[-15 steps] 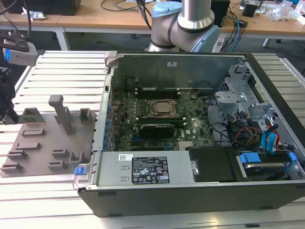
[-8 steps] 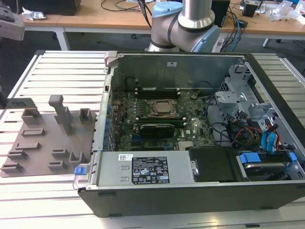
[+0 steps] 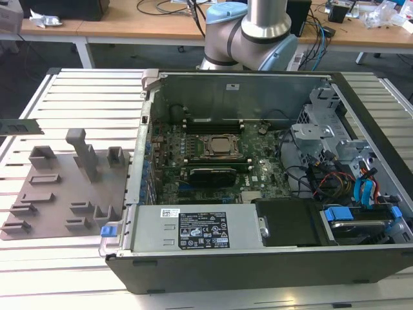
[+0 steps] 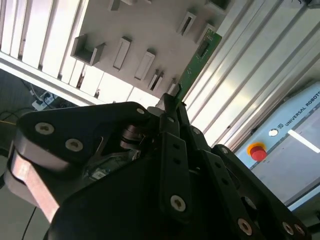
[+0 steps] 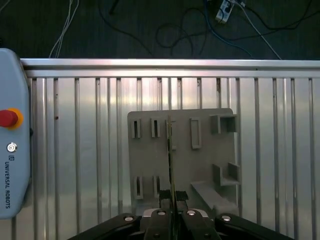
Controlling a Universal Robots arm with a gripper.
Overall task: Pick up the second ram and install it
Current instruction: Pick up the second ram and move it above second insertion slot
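The second ram [image 3: 18,126] is a slim green board hanging in the air over the slatted table at the exterior view's far left. My gripper [image 4: 172,102] is shut on it partway along, and the stick juts out on both sides of the fingers. In the first wrist view the ram [image 5: 170,150] shows edge-on, rising from my gripper [image 5: 172,201] above the grey holder plate [image 5: 205,160]. The open computer case [image 3: 258,265] lies to the exterior view's right, its CPU socket [image 3: 221,147] flanked by long memory slots [image 3: 213,123].
The grey holder plate [image 3: 64,187] carries several upright slots and blocks. A pendant with a red button [image 5: 7,118] lies on the slatted table [image 3: 84,90]. The arm's base [image 3: 248,32] stands behind the case. Cables and drive bays [image 3: 348,174] crowd the case's right side.
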